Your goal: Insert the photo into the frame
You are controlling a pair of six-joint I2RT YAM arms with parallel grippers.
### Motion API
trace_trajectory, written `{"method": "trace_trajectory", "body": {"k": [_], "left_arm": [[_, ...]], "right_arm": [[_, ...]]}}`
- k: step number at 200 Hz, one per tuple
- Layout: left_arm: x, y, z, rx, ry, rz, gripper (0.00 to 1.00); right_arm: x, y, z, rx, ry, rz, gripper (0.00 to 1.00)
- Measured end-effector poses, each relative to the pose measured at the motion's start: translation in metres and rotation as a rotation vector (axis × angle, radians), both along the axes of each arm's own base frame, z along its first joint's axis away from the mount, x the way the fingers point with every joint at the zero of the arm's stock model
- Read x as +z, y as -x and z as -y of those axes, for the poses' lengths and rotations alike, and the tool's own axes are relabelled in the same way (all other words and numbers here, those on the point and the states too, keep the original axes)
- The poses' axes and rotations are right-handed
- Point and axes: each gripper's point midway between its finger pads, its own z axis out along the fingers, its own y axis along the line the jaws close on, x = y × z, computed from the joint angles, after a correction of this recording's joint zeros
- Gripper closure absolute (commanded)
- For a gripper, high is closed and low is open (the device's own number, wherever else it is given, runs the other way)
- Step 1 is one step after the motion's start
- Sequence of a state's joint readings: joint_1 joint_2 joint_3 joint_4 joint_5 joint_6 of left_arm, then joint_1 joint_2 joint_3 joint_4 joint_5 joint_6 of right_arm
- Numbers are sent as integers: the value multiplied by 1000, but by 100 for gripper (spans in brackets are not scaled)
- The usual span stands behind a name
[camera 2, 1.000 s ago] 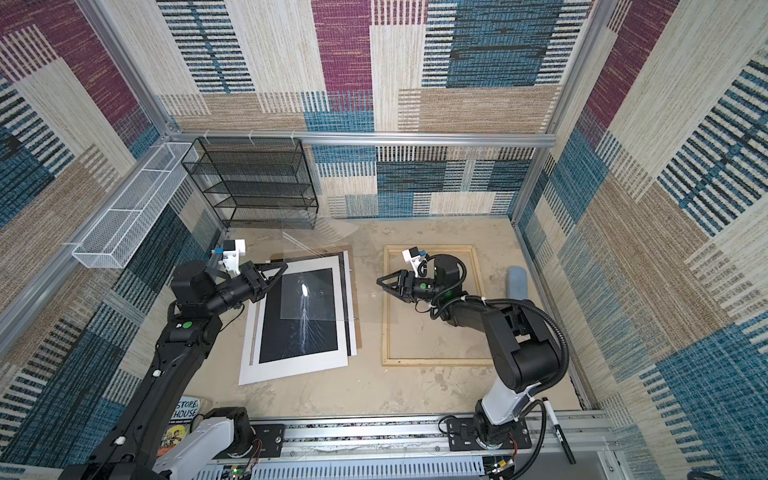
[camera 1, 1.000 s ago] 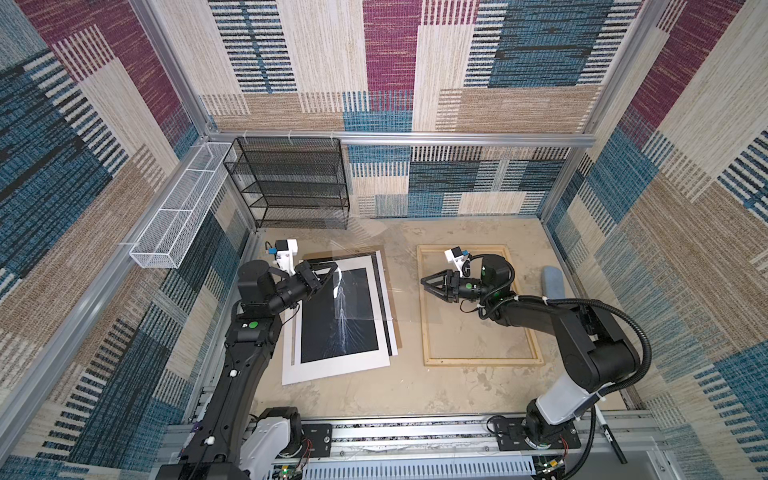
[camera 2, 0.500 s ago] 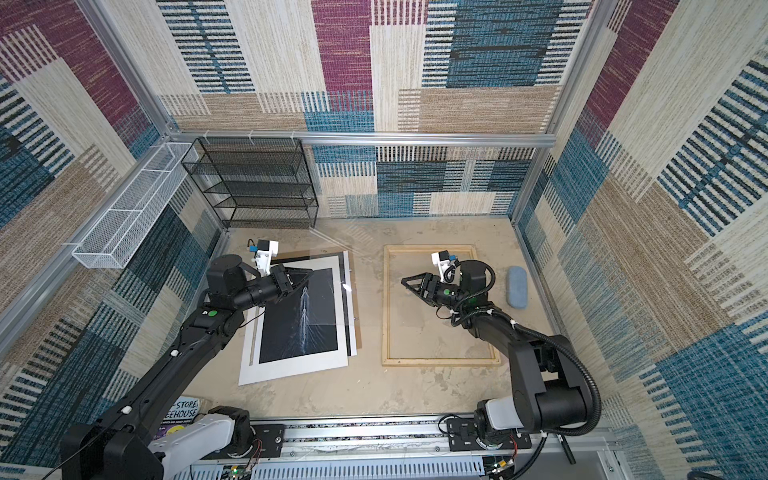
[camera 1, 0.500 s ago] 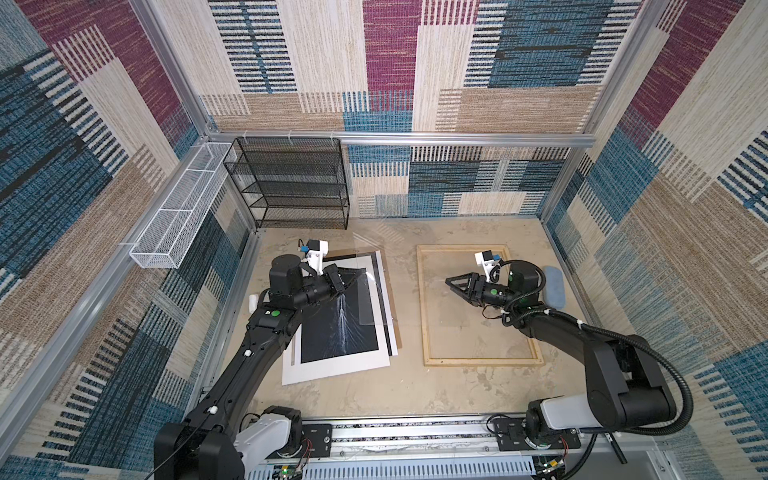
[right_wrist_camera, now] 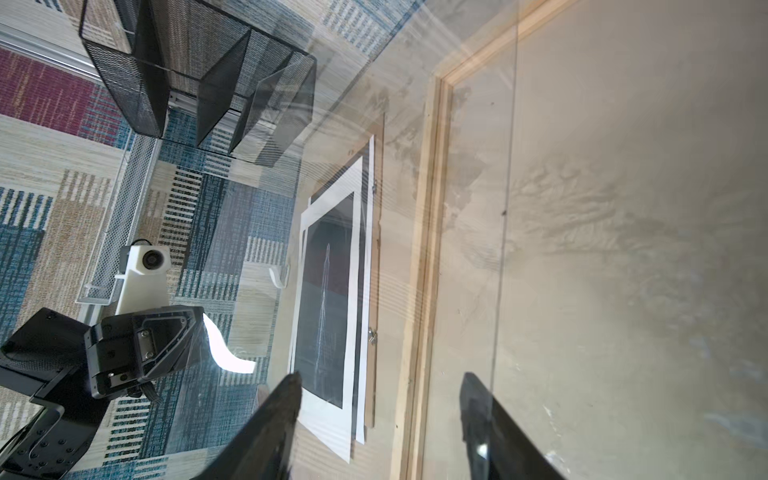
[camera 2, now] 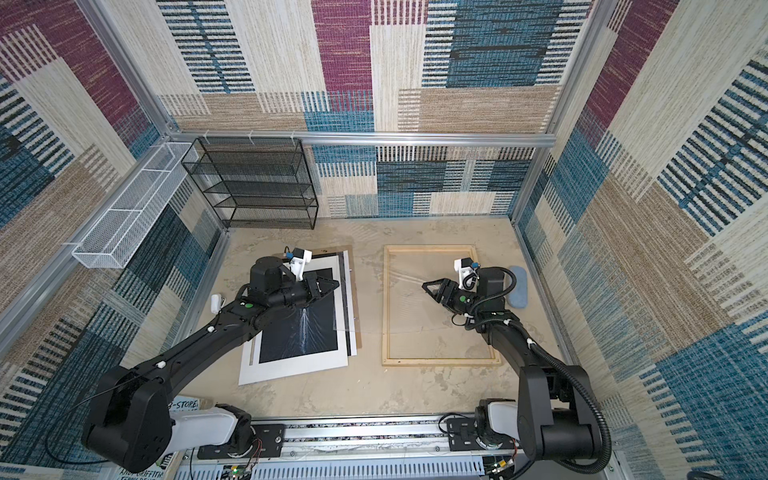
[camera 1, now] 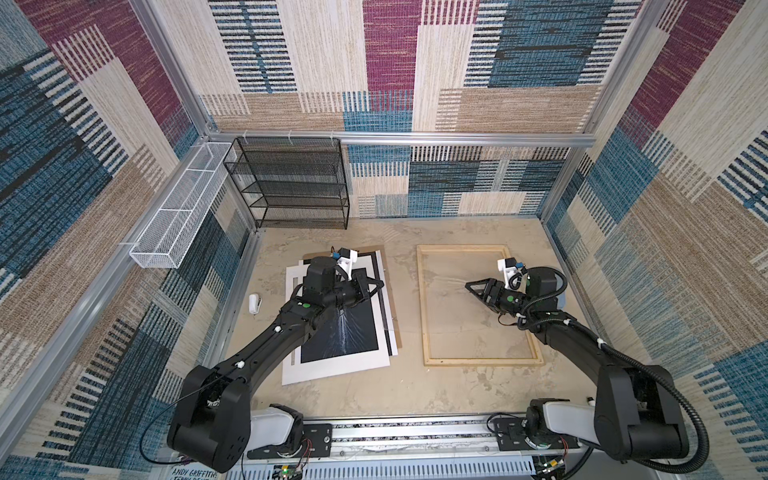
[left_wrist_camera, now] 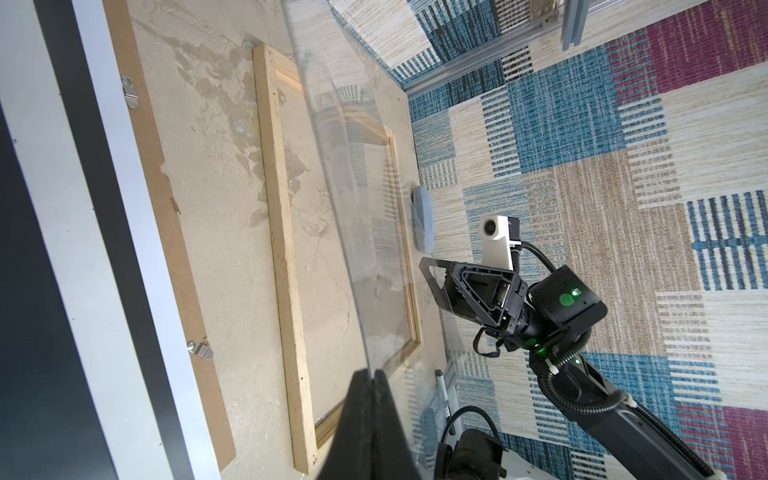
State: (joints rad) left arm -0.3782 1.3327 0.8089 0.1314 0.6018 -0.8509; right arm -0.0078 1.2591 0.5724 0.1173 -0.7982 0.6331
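Left of the frame [camera 1: 482,360], on the surface [camera 1: 374,395], the photo [camera 1: 345,332] lies face up on top of a stack of sheets, its black image and white streak showing. It is not in the frame, which lies flat just beside the stack.

Your left tool [camera 1: 379,286] is clenched on one edge of a clear pane [left_wrist_camera: 374,166] held above the stack, and the sheet reaches toward the frame. Your right tool [camera 1: 468,285] hovers over the frame with jaws apart, grasping nothing; the pane's far edge runs close by one finger [right_wrist_camera: 478,419].

Moving the pane seems to be the step in hand. Bring those jaws squarely over that edge before you close, keep both ends level so the sheet does not bow, and mind the glare that hides its outline.

Below the front rail a label [camera 1: 194,472] reads "ANDY GRIFFITH"; another [camera 2: 185,405] shows "STORE".
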Motion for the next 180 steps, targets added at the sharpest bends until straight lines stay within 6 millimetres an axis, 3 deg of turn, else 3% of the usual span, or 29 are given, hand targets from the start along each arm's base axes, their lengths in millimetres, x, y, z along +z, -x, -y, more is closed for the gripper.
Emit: {"method": "trace_trajectory", "body": {"k": [69, 126, 180], "left_arm": [[-36, -11, 24, -35, -26, -25, 100], [-64, -17, 55, -89, -43, -46, 100], [-96, -26, 70, -91, -52, -70, 100]], "right_arm": [[-22, 5, 22, -65, 85, -40, 61], [-24, 9, 41, -141, 205, -27, 77], [-19, 10, 54, -187, 296, -10, 84]]}}
